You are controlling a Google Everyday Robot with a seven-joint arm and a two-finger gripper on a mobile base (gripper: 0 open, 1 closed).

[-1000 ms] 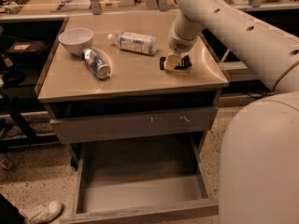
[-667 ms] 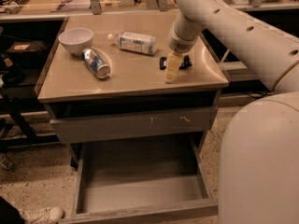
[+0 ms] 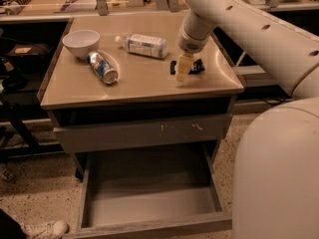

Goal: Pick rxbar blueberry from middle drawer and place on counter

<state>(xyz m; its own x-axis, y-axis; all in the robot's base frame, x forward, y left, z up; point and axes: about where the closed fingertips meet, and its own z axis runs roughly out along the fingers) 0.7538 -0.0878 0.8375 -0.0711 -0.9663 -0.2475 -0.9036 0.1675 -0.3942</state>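
The rxbar blueberry [image 3: 197, 66], a small dark bar, lies flat on the tan counter [image 3: 139, 86] near its right edge. My gripper [image 3: 183, 69] hangs from the white arm directly over the bar's middle and hides part of it; the bar's ends show on either side. The bar rests on the counter surface. The middle drawer [image 3: 149, 203] stands pulled out low at the front, with a bare grey floor and nothing in it.
On the counter stand a white bowl [image 3: 81, 42], a blue-silver can [image 3: 102, 67] lying on its side, and a clear bottle [image 3: 143, 45] lying down. A shut grey drawer front with pale scratches [image 3: 144, 133] sits above the open drawer. My white body [image 3: 279, 173] fills the right.
The gripper has lifted slightly off the bar and shifted a little toward the front; the bar stays lying on the counter.
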